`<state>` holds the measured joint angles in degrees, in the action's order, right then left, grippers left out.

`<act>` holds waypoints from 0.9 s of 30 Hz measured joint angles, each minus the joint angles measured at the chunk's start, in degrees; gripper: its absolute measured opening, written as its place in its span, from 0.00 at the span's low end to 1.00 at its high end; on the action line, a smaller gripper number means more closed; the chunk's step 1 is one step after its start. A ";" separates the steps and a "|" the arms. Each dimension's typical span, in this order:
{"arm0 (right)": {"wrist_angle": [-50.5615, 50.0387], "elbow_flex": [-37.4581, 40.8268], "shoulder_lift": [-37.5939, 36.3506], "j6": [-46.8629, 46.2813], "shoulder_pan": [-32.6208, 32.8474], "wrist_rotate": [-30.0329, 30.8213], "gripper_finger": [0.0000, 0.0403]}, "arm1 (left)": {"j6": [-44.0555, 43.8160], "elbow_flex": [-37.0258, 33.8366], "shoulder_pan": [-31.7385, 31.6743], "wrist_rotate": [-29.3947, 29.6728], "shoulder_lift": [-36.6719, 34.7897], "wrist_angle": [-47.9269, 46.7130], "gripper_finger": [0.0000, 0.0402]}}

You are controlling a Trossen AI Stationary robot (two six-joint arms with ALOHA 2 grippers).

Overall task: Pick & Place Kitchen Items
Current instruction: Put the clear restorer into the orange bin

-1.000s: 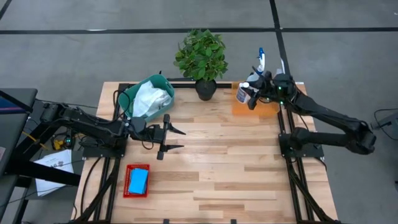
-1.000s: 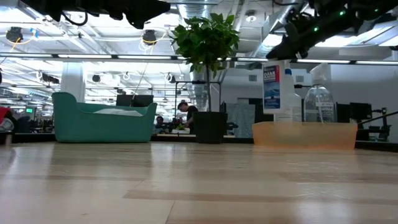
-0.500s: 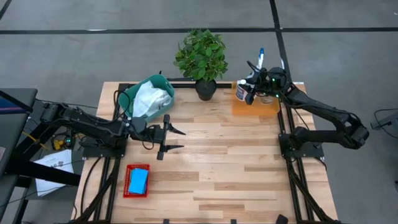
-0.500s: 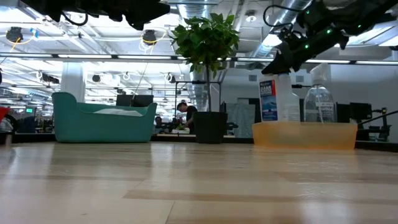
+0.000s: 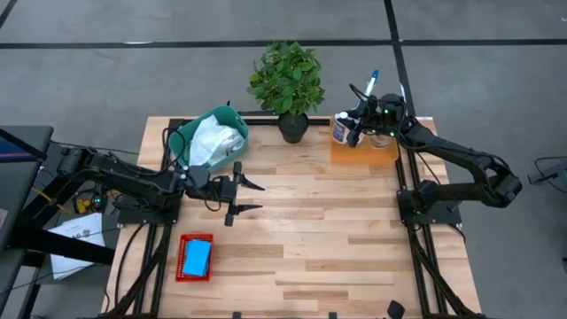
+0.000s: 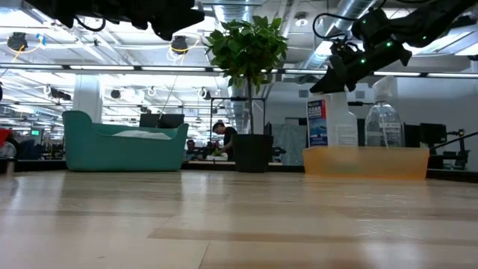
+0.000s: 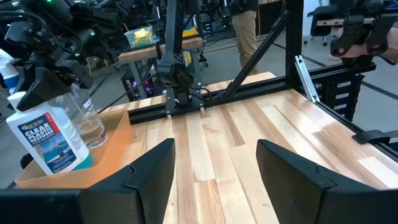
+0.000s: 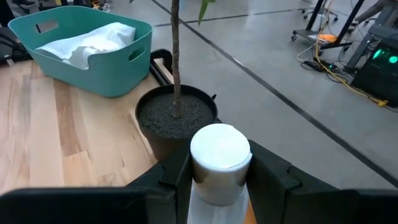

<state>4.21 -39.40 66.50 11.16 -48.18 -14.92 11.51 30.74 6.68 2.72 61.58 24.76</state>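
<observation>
right gripper [image 5: 356, 131] clamped on small white labelled bottle [image 6: 323, 123] by its cap, over orange tray [image 6: 366, 162] at table's far right corner beside clear spray bottle [image 6: 383, 116], left gripper [image 5: 251, 198] fingers spread, idle mid-table near left edge

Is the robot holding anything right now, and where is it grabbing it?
Yes. The right gripper holds the small white labelled bottle by its white cap, over the orange tray. The left gripper is open and holds nothing.
</observation>
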 joint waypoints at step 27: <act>16.29 18.65 -8.23 -6.69 0.83 4.83 0.28 | -1.46 0.00 0.13 -0.02 -0.02 -0.81 0.55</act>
<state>20.50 -20.75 58.27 4.47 -47.35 -10.09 10.04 30.74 6.81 2.70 61.56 23.94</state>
